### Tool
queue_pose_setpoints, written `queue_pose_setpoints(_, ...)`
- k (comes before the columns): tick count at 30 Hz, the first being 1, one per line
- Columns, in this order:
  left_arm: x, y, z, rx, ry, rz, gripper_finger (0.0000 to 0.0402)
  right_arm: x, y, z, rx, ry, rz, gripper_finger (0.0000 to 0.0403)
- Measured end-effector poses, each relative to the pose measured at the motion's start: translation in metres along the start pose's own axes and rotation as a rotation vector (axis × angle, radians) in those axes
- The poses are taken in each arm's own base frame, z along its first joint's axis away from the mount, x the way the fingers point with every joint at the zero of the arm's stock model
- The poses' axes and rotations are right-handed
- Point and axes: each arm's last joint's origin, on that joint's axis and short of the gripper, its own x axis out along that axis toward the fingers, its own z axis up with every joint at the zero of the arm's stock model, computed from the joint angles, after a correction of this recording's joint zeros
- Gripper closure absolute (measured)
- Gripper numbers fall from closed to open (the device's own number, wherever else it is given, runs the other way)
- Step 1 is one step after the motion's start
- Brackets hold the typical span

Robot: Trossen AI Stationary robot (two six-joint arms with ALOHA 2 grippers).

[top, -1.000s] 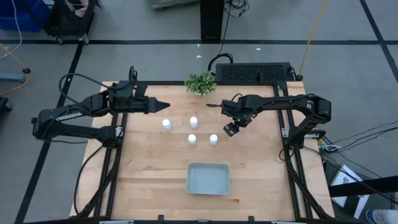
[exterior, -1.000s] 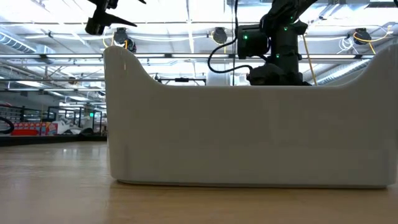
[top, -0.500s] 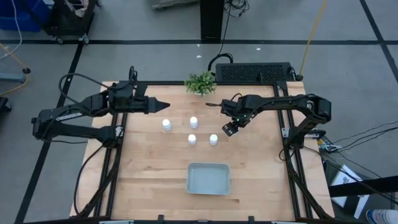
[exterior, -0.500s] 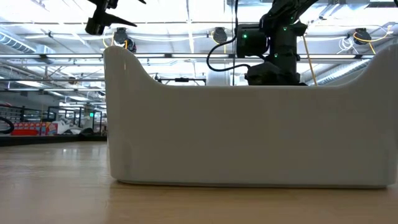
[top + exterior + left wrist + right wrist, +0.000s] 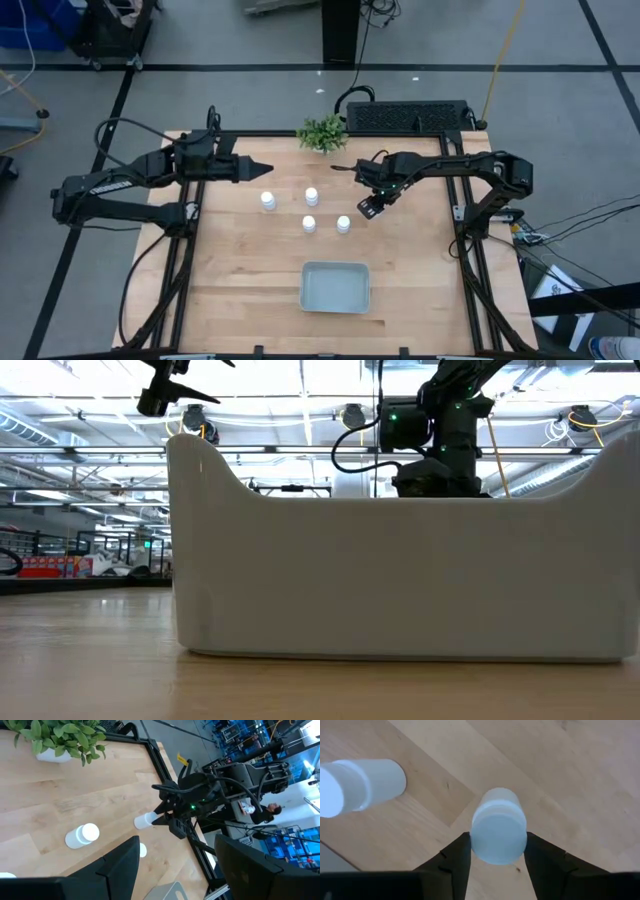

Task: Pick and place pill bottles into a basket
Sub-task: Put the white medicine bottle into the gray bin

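Straddling a pill bottle, the right tool has closed its fingers in a grip. At nine o'clock, the left tool is waiting spread above the counter.

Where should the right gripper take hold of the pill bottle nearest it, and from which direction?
Around its round cap and upper body, coming from above. That bottle stands upright and apart from its neighbour, and the right gripper already has a finger pressed on each side of it.
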Motion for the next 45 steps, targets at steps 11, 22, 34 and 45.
queue_pose_setpoints(11,0.0,0.0,0.0,0.004,0.009,-0.005,0.0137,-0.029,0.005,-0.021,0.002,-0.055,0.055,0.025)
queue_pose_setpoints(22,0.0,0.0,0.0,0.028,-0.009,0.006,0.0137,-0.076,0.04,-0.073,0.041,-0.192,0.309,0.0253)
queue_pose_setpoints(34,0.0,0.0,0.0,0.038,-0.013,0.01,0.0137,-0.114,0.109,-0.098,-0.055,-0.364,0.526,0.0255)
queue_pose_setpoints(45,0.0,-0.001,-0.002,0.046,-0.003,0.004,0.0137,-0.105,0.163,-0.115,-0.26,-0.28,0.417,0.0255)
